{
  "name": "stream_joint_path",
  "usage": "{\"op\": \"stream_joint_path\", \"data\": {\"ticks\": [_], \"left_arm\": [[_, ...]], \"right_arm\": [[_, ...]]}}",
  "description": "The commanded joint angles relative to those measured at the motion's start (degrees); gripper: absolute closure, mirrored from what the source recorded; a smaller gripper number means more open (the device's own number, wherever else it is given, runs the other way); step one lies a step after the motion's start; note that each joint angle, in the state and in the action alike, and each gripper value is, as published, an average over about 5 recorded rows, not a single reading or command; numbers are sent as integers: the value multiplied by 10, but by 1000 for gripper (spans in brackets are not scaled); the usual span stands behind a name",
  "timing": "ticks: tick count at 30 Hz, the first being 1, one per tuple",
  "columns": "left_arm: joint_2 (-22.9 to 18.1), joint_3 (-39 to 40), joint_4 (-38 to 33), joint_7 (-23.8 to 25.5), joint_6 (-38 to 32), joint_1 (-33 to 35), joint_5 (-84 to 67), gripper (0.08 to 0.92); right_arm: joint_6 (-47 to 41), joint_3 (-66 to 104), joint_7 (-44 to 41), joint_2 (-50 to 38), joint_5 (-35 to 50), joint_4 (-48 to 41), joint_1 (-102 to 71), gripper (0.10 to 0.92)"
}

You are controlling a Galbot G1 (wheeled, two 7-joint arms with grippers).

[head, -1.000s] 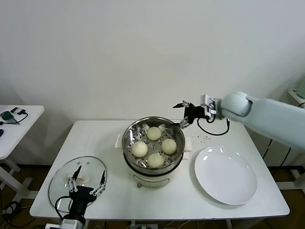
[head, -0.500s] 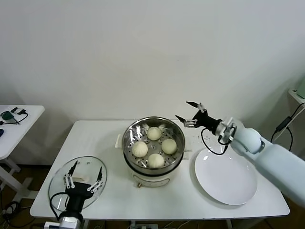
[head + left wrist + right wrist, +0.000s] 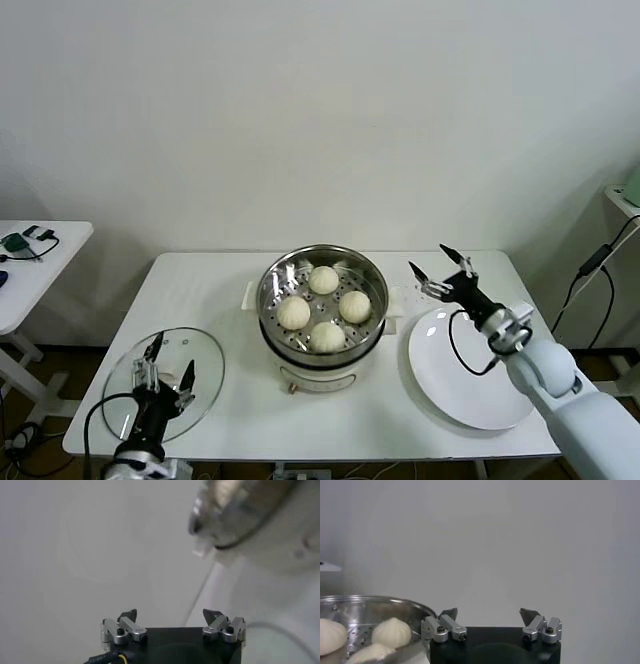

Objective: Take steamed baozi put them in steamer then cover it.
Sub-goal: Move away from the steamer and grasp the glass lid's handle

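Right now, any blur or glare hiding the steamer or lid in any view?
Head view: steamer sharp, four baozi distinct; lid see-through, its edge visible. Left wrist view: steamer blurred. Right wrist view: steamer clear, only partly in frame.

Bare lab room: white table (image 3: pixel 210 290), blank wall (image 3: pixel 300 110).

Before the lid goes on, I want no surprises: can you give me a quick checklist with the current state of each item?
1. All four baozi in the steamer: ok.
2. Plate bare: ok.
3. Right pincer open, holding nothing, off to the steamer's right: ok.
4. Left pincer open over the lid: ok.
5. Lid gripped: not ok, it lies on the table.
6. Pincer lined up on the lid handle: not ok.
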Motion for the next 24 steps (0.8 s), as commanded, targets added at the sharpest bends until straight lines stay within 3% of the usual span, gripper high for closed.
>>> {"op": "stream_joint_path", "data": {"ticks": [1, 24], "left_arm": [[6, -15, 127, -14, -8, -48, 326, 177], [25, -90, 296, -126, -95, -135, 213, 177]], "right_arm": [[4, 120, -4, 41, -19, 3, -122, 203], [9, 102, -10, 61, -40, -36, -89, 203]]}}
